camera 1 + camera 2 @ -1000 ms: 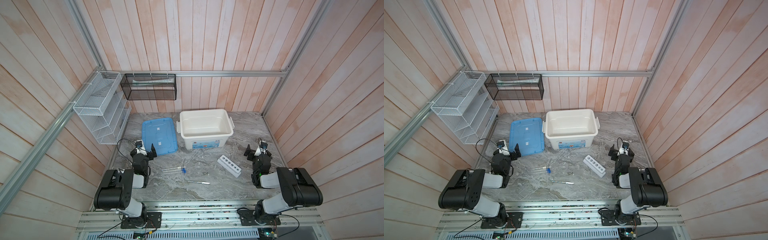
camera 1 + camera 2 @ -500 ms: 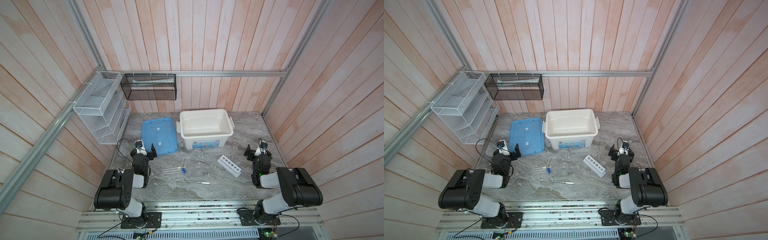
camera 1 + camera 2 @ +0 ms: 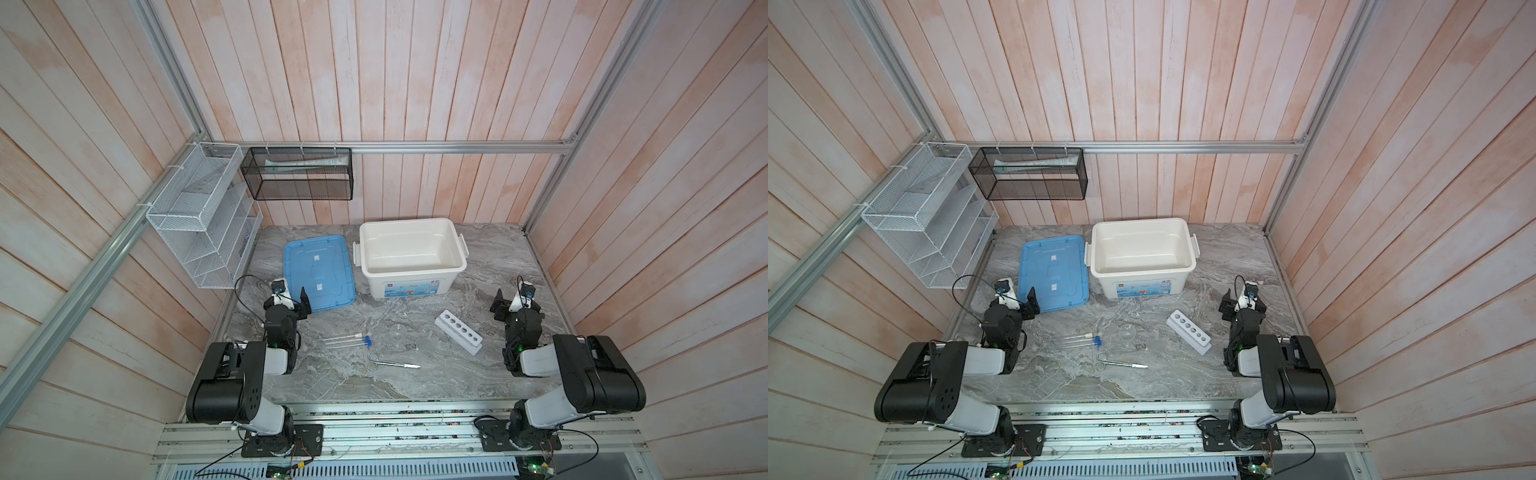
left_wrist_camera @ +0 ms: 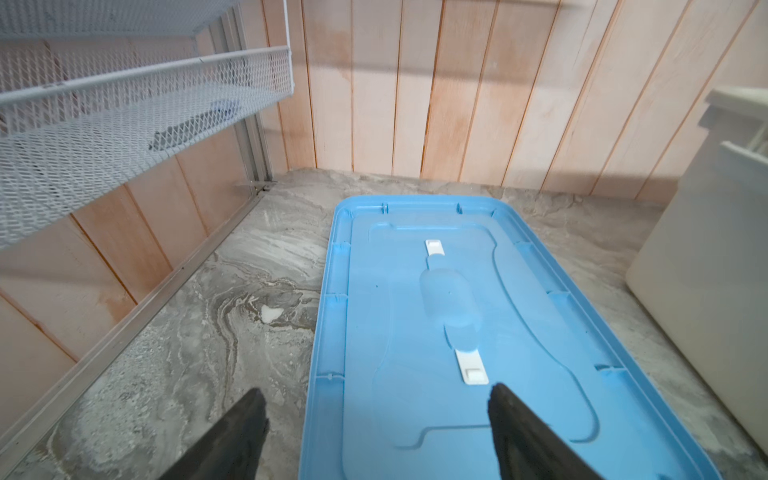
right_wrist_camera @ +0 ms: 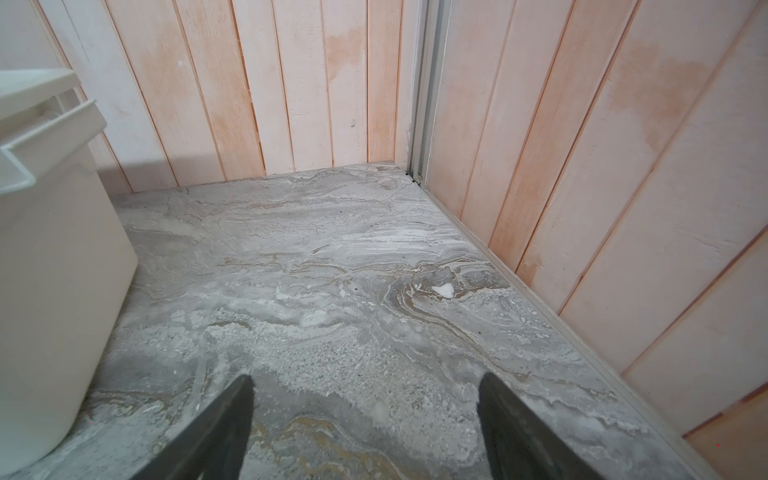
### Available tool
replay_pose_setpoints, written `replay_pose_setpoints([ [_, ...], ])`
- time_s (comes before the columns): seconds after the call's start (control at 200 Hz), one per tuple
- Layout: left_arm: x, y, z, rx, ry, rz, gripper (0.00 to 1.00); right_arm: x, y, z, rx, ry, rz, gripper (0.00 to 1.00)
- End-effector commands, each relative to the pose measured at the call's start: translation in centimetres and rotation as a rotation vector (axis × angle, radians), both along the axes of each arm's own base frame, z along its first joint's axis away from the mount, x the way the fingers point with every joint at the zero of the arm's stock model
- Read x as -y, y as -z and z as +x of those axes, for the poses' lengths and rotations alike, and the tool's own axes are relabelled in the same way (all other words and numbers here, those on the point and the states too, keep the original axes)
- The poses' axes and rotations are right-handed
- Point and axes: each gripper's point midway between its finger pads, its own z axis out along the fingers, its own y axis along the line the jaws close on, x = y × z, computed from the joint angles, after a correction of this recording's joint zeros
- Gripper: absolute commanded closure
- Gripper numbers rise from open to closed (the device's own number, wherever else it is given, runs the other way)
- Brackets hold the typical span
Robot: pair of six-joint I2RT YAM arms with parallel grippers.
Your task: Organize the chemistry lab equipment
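Chemistry lab equipment: untouched, all loose on the table (image 3: 415, 386).

Left gripper (image 4: 376, 390): jaws spread wide, nothing between them. One finger hangs over bare marble, the other over the near edge of the blue lid (image 4: 415, 316).

Right gripper (image 5: 365, 378): likewise spread and empty, above bare marble, with the white bin (image 3: 374, 284) off to one side.

Change against the two earlier top views: none that I can see. Both arms sit folded at their bases in the same pose, and no item has shifted.

Layout, outward from the claws:
- Three tubes (image 3: 345, 340) lie side by side just beside the left arm, caps toward the middle.
- Clear dish (image 3: 399, 332), faint, sits between the tubes and the six-hole rack (image 3: 459, 331).
- Rack lies slantwise near the right arm, holes empty.
- Scissors (image 3: 373, 360) lie toward the front edge.

Judgement: task at its very start, nothing sorted. Tubes into rack looks the likely first job, and the left arm is nearest them.
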Motion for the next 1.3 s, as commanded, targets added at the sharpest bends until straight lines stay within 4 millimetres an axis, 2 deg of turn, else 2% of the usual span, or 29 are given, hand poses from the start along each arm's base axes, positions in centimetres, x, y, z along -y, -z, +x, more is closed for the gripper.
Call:
replay_pose_setpoints([
  [0.0, 0.1, -3.6, 1.1, -0.006, -0.011, -0.002, 0.16, -0.3, -2.9, 1.5, -0.010, -0.019, -0.003, 0.19],
  [0.04, 0.3, -5.0, 1.4, -0.005, -0.017, -0.015, 0.16, -0.3, -3.5, 1.8, -0.023, -0.023, -0.003, 0.22],
  [0.08, 1.4, -6.5, 1.6, 0.000, 0.017, -0.045, 0.16, -0.4, -4.3, 1.9, -0.025, -0.020, 0.012, 0.24],
  [0.13, 3.8, -8.0, 1.8, -0.022, 0.088, -0.041, 0.16, -0.8, -5.3, 1.8, -0.018, -0.025, 0.044, 0.25],
  [0.21, 8.3, -10.6, 1.5, -0.060, 0.264, 0.008, 0.16, -1.6, -5.8, 1.4, -0.040, -0.049, 0.100, 0.26],
  [0.315, 14.0, -13.7, -0.6, -0.132, 0.597, 0.086, 0.16, -3.1, -6.2, 0.2, -0.055, -0.099, 0.167, 0.28],
  [0.38, 16.0, -14.3, -2.4, -0.196, 0.735, 0.159, 0.16, -4.0, -6.8, -0.4, -0.056, -0.137, 0.191, 0.28],
  [0.475, 17.1, -11.9, -4.9, -0.354, 0.836, 0.269, 0.18, -5.6, -8.2, -1.2, -0.045, -0.224, 0.217, 0.30],
  [0.555, 16.7, -8.1, -6.6, -0.492, 0.844, 0.405, 0.20, -6.8, -9.0, -1.8, -0.051, -0.291, 0.215, 0.31],
  [0.61, 16.6, -5.8, -7.8, -0.577, 0.862, 0.507, 0.26, -7.1, -9.5, -2.1, -0.054, -0.301, 0.218, 0.32],
  [0.72, 16.2, -3.1, -8.7, -0.649, 0.878, 0.575, 0.27, -8.2, -10.4, -2.5, -0.029, -0.345, 0.266, 0.35],
  [0.84, 16.4, -0.5, -9.4, -0.701, 0.904, 0.649, 0.27, -10.4, -9.5, -3.1, -0.055, -0.445, 0.295, 0.42],
  [0.98, 16.9, 1.7, -9.5, -0.730, 0.930, 0.696, 0.29, -12.0, -8.1, -3.6, -0.121, -0.485, 0.280, 0.48],
  [1.13, 17.5, 3.3, -9.5, -0.776, 0.967, 0.684, 0.29, -13.5, -7.6, -4.0, -0.138, -0.527, 0.303, 0.50],
  [1.295, 17.2, 4.9, -9.5, -0.813, 0.971, 0.728, 0.30, -14.0, -7.2, -4.3, -0.146, -0.535, 0.311, 0.54],
])
